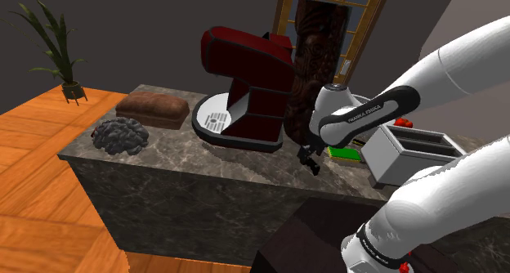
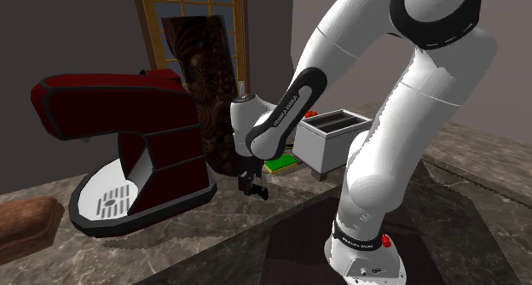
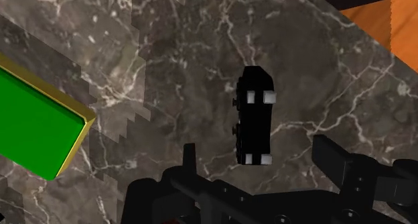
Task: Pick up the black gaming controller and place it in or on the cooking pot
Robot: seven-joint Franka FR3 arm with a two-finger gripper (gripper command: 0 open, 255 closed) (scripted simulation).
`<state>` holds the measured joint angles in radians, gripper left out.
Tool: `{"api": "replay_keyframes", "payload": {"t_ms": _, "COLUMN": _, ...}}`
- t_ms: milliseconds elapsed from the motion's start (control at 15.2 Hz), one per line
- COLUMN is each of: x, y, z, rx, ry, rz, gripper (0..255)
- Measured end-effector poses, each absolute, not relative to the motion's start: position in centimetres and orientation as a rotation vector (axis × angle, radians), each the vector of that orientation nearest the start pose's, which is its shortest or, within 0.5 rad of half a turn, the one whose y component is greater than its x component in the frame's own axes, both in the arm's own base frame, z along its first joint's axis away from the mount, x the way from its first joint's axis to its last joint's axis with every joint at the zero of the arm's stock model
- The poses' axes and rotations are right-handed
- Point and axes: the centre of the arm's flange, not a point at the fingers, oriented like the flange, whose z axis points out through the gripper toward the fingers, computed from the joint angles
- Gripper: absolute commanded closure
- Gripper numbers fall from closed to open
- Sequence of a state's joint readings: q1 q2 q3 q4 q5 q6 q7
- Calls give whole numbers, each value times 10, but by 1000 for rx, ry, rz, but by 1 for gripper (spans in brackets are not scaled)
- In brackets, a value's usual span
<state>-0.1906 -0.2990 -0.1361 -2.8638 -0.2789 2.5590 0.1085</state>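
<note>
A robot arm (image 1: 458, 59) of glossy white, rounded links stands at the right of the shoulder view, its joints ringed by dark grey-black bands. One black wrist sleeve (image 1: 365, 114) carries small white lettering. The white base (image 2: 362, 256), lower right in the second exterior view, bears a red spot (image 2: 388, 238). The gripper (image 1: 311, 160) is black and blocky, with two fingers.

Arm (image 1: 368, 116) bent downward, tool (image 3: 258, 154) spread apart
</note>
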Motion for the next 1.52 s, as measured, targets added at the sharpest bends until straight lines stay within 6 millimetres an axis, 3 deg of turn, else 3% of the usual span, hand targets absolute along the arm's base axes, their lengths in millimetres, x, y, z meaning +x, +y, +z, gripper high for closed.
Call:
{"api": "replay_keyframes", "payload": {"t_ms": 330, "x": 333, "y": -107, "z": 248, "rx": -3237, "ry": 318, "rz": 33, "gripper": 0}}
{"api": "replay_keyframes", "payload": {"t_ms": 726, "x": 334, "y": -108, "z": 243, "rx": -3237, "ry": 318, "rz": 32, "gripper": 0}}
{"api": "replay_keyframes", "payload": {"t_ms": 792, "x": 334, "y": -108, "z": 243, "rx": -3237, "ry": 318, "rz": 32, "gripper": 255}}
{"api": "replay_keyframes", "payload": {"t_ms": 1518, "x": 334, "y": -108, "z": 246, "rx": -3237, "ry": 318, "rz": 31, "gripper": 255}}
